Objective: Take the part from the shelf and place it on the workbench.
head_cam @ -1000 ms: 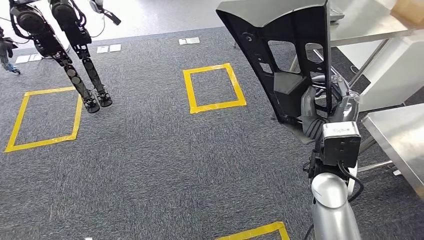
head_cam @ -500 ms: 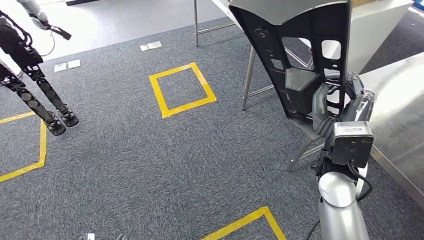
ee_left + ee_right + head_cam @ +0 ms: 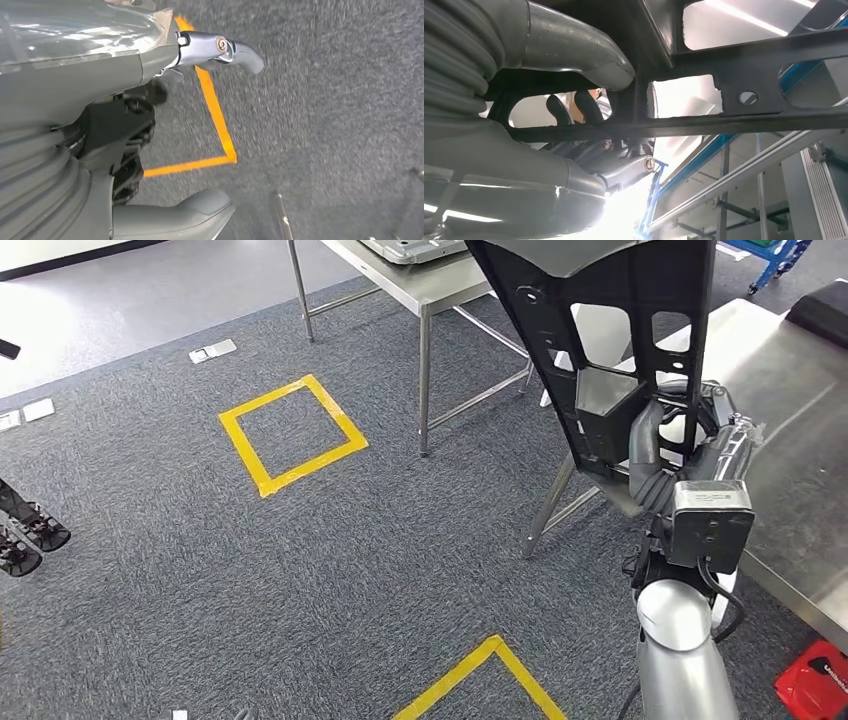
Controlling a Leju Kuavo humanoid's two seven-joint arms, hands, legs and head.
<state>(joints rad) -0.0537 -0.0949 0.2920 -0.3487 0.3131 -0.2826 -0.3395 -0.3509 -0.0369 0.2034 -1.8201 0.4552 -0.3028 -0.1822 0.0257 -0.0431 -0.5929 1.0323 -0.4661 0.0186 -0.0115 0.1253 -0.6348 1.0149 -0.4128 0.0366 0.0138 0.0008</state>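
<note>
- Head view, part point(image 3: 610, 350): large black moulded panel with cut-out windows, held upright and tilted, high at the right side of the scene, above the carpet and overlapping the edge of the steel workbench point(image 3: 800, 470).
- Head view, right hand point(image 3: 670, 455): fingers wrapped round the lower frame of the part, clamped on it; silver forearm rises from below with a grey camera box at the wrist.
- Head view, workbench: bare brushed-steel top to the right of the hand, a dark object point(image 3: 822, 312) lying at its far corner.
- Head view, second table point(image 3: 420, 280): steel-legged, farther off, beyond the part, with a grey tray-like item on top.
- Head view, floor: dark grey carpet point(image 3: 300, 560) with a yellow tape square point(image 3: 292, 434) and the corner of another yellow outline point(image 3: 480, 680) nearer the robot; red box point(image 3: 815, 680) at the lower right corner; black robot feet point(image 3: 30, 535) at the left edge.
- Left wrist view, left hand point(image 3: 150, 120): grey ribbed cover, thick grey thumb and a silver-tipped finger spread apart over the carpet, holding nothing; yellow tape corner point(image 3: 220, 145) lies beneath it.
- Right wrist view, right hand point(image 3: 574, 125): grey thumb pressed on one side of a black bar of the part point(image 3: 724, 105), darker fingers hooked behind it, grip closed on the frame.
- Right wrist view, background: bright ceiling lights, blue and grey metal racking point(image 3: 774, 175) seen through the part's openings.
</note>
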